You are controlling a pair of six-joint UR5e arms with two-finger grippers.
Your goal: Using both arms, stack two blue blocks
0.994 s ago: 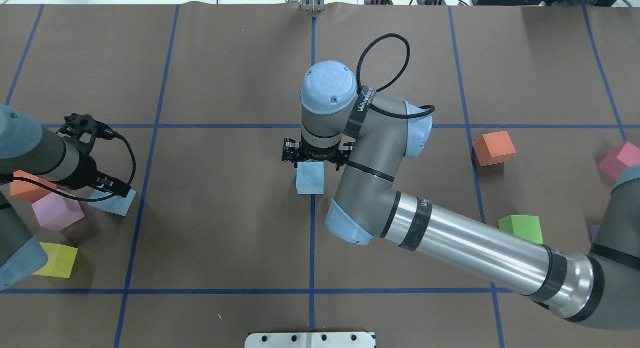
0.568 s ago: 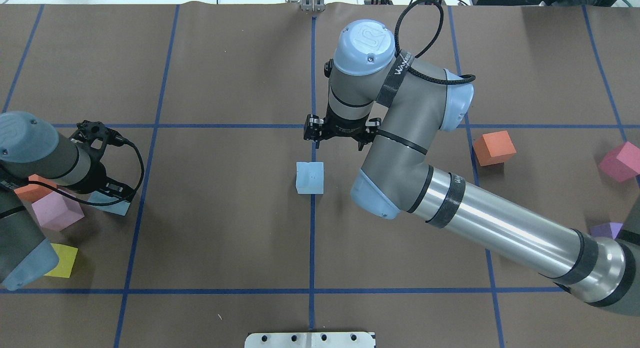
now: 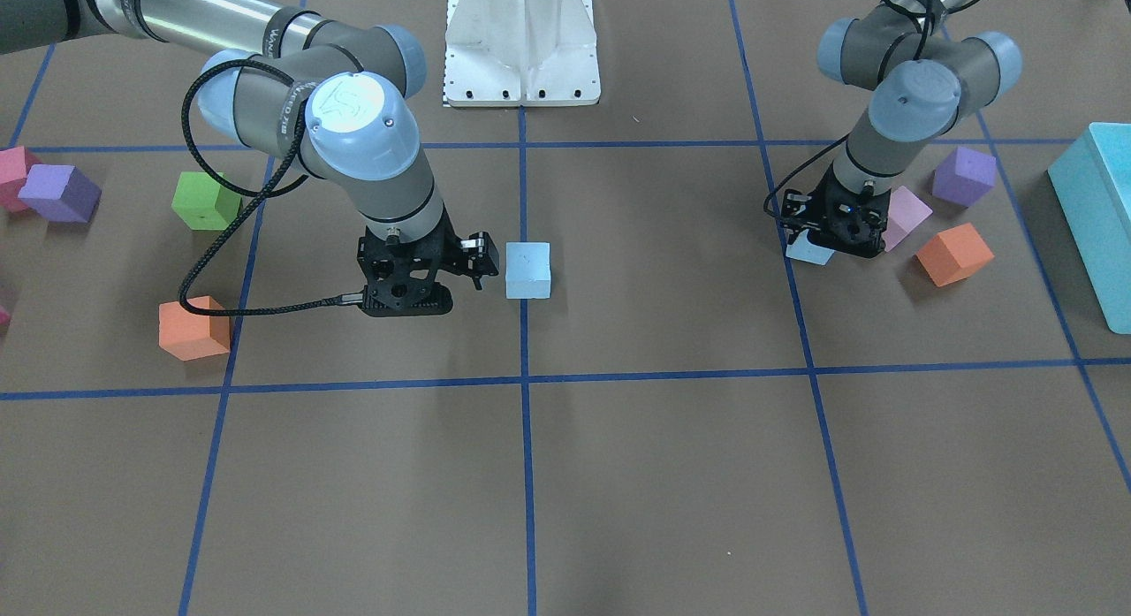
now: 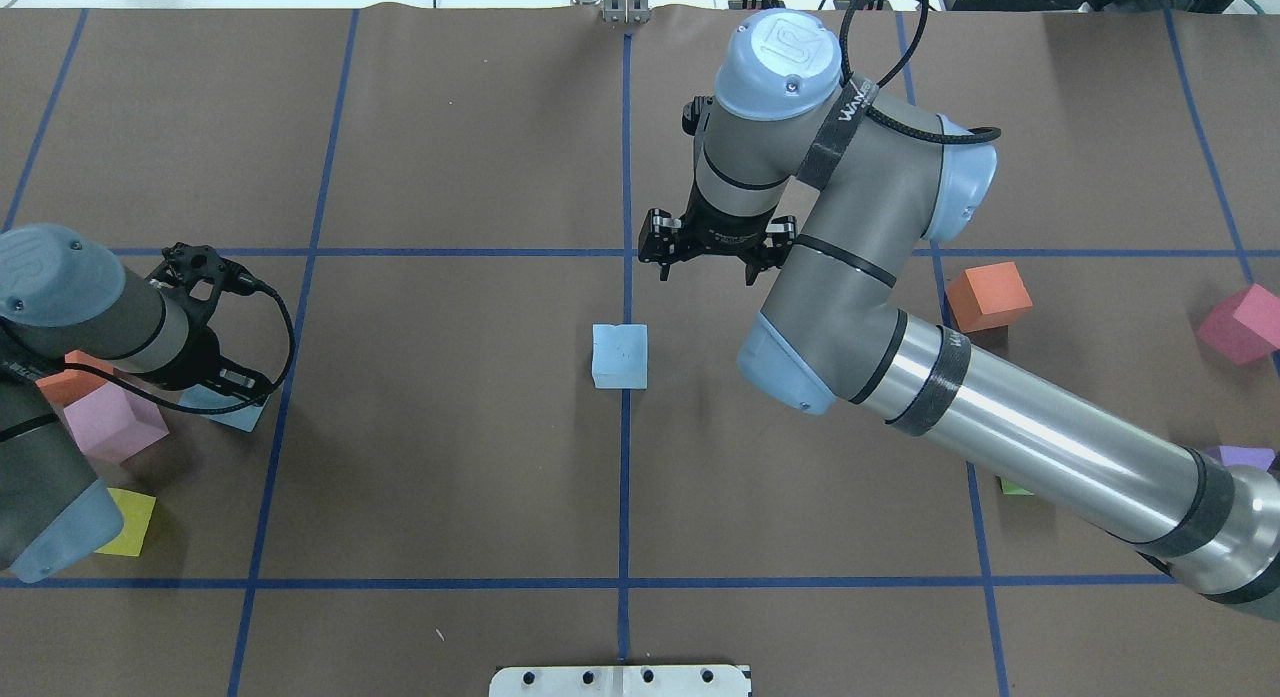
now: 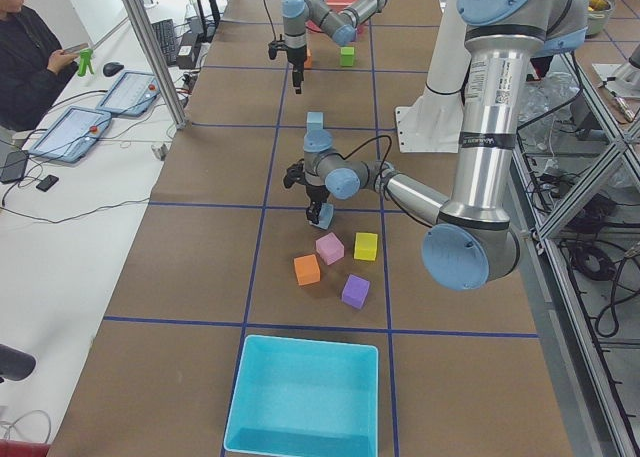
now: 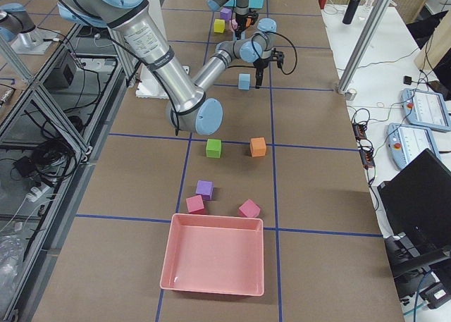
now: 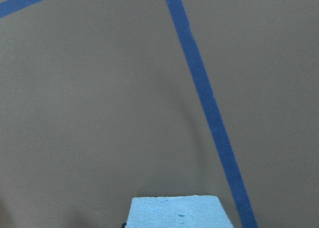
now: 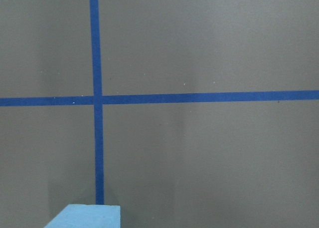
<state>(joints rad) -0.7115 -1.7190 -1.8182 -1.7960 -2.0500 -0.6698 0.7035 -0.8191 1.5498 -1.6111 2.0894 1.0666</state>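
Fingers on the right end effector (image 4: 707, 273) are spread wide, and we see nothing between them. It hangs above the table (image 4: 450, 427), pointing straight down. From overhead it sits at about 1 o'clock of the middle block (image 4: 619, 356), near it but clear of it. That pale blue cube rests flat on the table's centre line, on its own, with nothing touching it. In the right wrist view we catch only one corner of it, at 7 o'clock in the picture, with bare table and a tape crossing beyond.

Far out at 9 o'clock from the middle block, the left end effector (image 4: 225, 389) is down low over the other block (image 4: 235, 415). This cube is largely hidden beneath the black fingers and the wrist. The left wrist view shows its top face centred at 6 o'clock, right under the camera. We cannot tell whether the fingers are pressed against it or merely stand either side. A pink cube (image 4: 105, 425) lies just beside this block, at its 9 o'clock from overhead. The two blue blocks are well apart.
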